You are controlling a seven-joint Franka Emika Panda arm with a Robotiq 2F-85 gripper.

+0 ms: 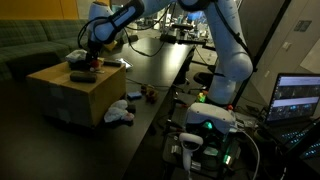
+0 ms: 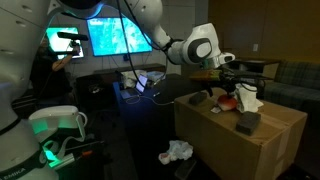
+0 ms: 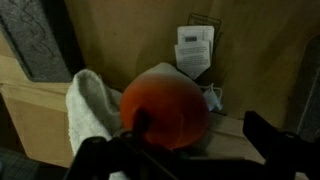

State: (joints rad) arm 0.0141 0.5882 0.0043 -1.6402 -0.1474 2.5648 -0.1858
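Exterior view, gripper: the gripper (image 1: 88, 55) is hanging just over the top of the cardboard box (image 1: 75, 95). It is too small here to tell how the jaws are standing.
Exterior view, box top: the orange-red round thing (image 1: 93, 63) is lying under the gripper, and a grey block (image 1: 80, 75) is sitting nearer on the same top.
Exterior view, table: a crumpled rag (image 1: 120, 112) is lying to the right of the box.
Exterior view, gripper: the gripper (image 2: 233, 85) is reaching in from the left above the orange-red round thing (image 2: 228, 100).
Exterior view, surroundings: a white cloth (image 2: 248, 98) is lying just right of the round thing, the grey block (image 2: 247, 121) is lying nearer, and the rag (image 2: 178, 152) is on the table to the left.
Wrist view, jaws: the fingers (image 3: 100, 160) are standing spread wide, pinching nothing.
Wrist view, round thing: the orange-red round thing (image 3: 165, 105) (ball or fruit, hard to tell) is sitting between the spread jaws and is touching the white cloth (image 3: 92, 100) on its left.
Wrist view, far side: a paper label (image 3: 195, 48) is showing on the box beyond it.
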